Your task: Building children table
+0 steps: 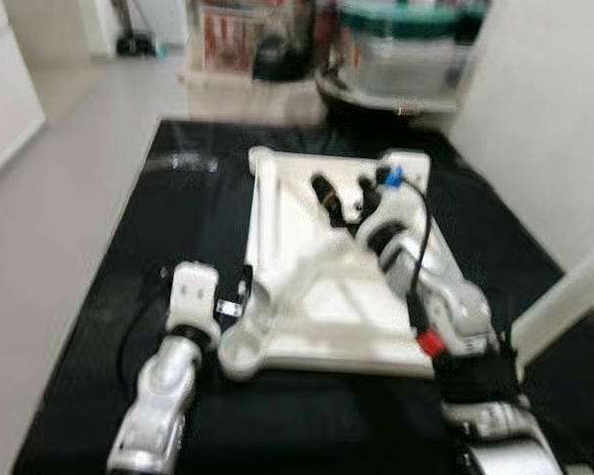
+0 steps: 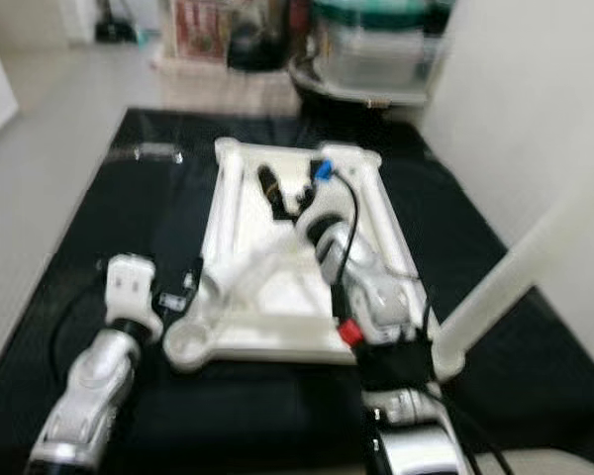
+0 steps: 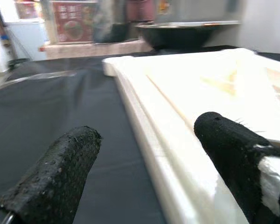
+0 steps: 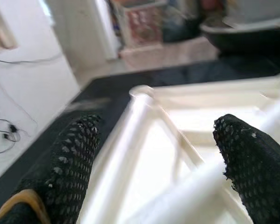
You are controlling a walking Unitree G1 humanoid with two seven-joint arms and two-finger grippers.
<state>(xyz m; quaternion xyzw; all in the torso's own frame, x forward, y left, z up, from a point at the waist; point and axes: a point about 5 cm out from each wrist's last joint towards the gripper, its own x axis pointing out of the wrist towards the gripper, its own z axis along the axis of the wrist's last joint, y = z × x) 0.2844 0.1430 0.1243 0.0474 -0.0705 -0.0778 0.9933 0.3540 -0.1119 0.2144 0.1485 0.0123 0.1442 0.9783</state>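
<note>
Black mat (image 1: 188,257) — pale floor (image 1: 79,178)

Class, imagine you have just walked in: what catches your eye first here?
A cream tabletop lying upside down on a black mat in the middle of the floor. The right gripper reaches over its frame, fingers open, and the left gripper sits open at its near left corner.

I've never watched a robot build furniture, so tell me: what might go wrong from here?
Three things, as guesses. The white plastic table top lies upside down on the black floor mat; the left gripper, open astride its edge, could slip off that smooth rim. The right gripper, open above the underside ribs, trails a black cable that might snag. The loose white table leg leans beside the right arm and could be knocked over.
</note>
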